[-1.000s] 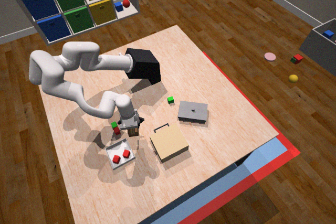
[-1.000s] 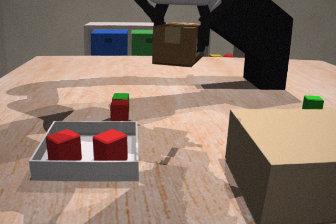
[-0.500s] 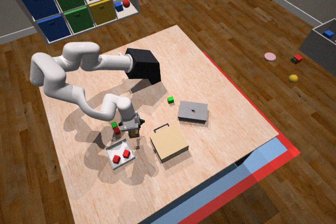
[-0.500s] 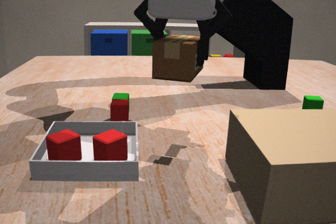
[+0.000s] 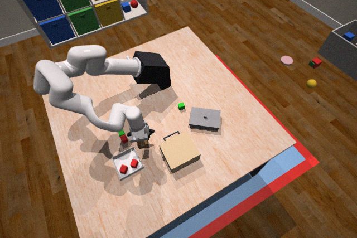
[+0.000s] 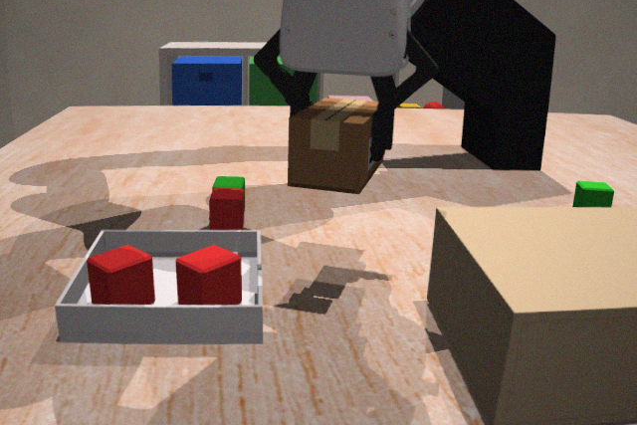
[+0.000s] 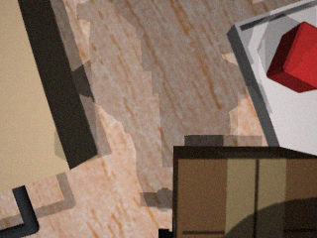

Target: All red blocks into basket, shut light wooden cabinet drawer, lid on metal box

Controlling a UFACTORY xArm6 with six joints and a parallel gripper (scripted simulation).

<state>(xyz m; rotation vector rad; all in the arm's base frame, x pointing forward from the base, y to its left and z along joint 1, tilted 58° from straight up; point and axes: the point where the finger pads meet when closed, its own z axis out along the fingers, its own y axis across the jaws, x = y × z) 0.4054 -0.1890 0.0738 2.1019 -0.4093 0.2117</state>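
While gripped in the jaws (image 5: 143, 136) (image 6: 341, 116), a boxy, taped brown carton (image 5: 143, 144) (image 6: 328, 150) (image 7: 248, 198), apparently cardboard, above pale-grained wood (image 5: 230, 154) (image 6: 359, 368) (image 7: 119, 99).

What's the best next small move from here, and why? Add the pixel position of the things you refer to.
I'd probably lower the gripper (image 5: 141, 136) (image 6: 343, 124) straight down until the cardboard box (image 5: 143, 144) (image 6: 328, 152) (image 7: 243, 198) meets the tabletop, then release: the box is clamped well above the wood, beside the basket (image 5: 117, 169) (image 6: 159, 324) (image 7: 258, 104), its shadow falling separately.
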